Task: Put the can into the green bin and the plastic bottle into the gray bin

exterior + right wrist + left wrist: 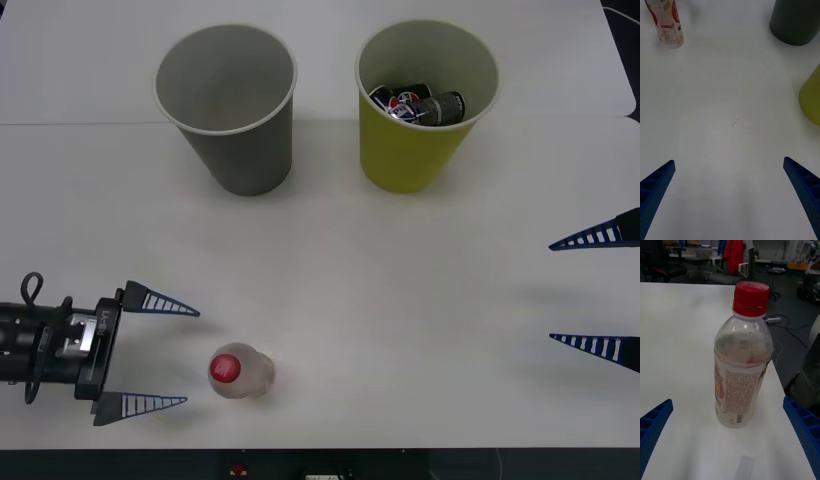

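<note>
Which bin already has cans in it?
The yellow-green bin, on the robot's right side of the pair. Dark cans lie inside it, while the gray bin beside it holds nothing.

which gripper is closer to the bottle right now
Left. The left gripper, open, sits just beside the bottle near the table's front edge. The right gripper, also open, waits far across the table at its right side.
</note>
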Action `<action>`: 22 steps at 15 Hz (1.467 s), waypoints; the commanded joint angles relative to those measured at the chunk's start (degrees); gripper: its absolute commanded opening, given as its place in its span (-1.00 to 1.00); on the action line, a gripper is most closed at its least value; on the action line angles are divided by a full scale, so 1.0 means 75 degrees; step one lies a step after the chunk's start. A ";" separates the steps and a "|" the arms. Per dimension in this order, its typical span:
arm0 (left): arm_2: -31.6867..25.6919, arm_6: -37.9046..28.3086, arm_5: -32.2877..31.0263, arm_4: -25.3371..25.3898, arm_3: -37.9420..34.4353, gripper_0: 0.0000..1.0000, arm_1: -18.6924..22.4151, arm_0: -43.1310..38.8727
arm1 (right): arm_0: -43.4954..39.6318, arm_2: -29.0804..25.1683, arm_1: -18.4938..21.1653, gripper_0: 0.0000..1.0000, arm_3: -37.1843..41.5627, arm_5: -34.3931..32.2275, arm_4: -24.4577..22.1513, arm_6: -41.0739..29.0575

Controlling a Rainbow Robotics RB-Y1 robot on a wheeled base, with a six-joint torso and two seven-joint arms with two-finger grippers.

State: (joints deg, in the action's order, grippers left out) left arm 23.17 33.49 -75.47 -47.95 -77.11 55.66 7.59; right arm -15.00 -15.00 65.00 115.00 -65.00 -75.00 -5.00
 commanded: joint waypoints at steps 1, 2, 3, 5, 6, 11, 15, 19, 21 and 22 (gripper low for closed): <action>0.0368 0.0047 0.0113 0.0007 0.0039 1.00 -0.0203 0.0183 | 0.0000 0.0000 0.0000 1.00 0.0000 0.0000 0.0000 0.0000; 0.0509 0.0070 0.0172 0.0019 0.0074 1.00 -0.0261 0.0265 | 0.0000 0.0000 0.0000 1.00 0.0000 0.0000 0.0000 0.0000; 0.0673 0.0105 0.0230 0.0019 0.0121 1.00 -0.0367 0.0358 | 0.0000 0.0000 0.0000 1.00 0.0000 0.0000 0.0000 0.0000; 0.0896 0.0164 0.0359 0.0007 0.0180 1.00 -0.0554 0.0499 | 0.0000 0.0000 0.0000 1.00 0.0000 0.0000 0.0000 0.0000; 0.1025 0.0175 0.0465 0.0019 0.0180 1.00 -0.0613 0.0569 | 0.0000 0.0000 0.0000 1.00 0.0000 0.0000 0.0000 0.0000; 0.1482 0.0269 0.0863 0.0007 0.0180 1.00 -0.0906 0.0804 | 0.0000 0.0000 0.0000 1.00 0.0000 0.0000 0.0000 0.0000; 0.1517 0.0269 0.0933 -0.0075 0.0180 1.00 -0.1035 0.0827 | 0.0000 0.0000 0.0000 1.00 0.0000 0.0000 0.0000 0.0000; 0.1587 0.0269 0.0933 -0.0086 0.0180 0.57 -0.1058 0.0839 | 0.0000 0.0000 0.0000 1.00 0.0000 0.0000 0.0000 0.0000; 0.1599 0.0269 0.0933 -0.0086 0.0180 -1.00 -0.1081 0.0839 | 0.0000 0.0000 0.0000 1.00 0.0000 0.0000 0.0000 0.0000; 0.1587 0.0269 0.0933 -0.0075 0.0168 -1.00 -0.1081 0.0839 | 0.0000 0.0000 0.0000 1.00 0.0000 0.0000 0.0000 0.0000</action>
State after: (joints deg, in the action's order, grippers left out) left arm 35.14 35.51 -68.47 -48.58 -75.78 47.55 13.88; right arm -15.00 -15.00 65.00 115.00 -65.00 -75.00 -5.00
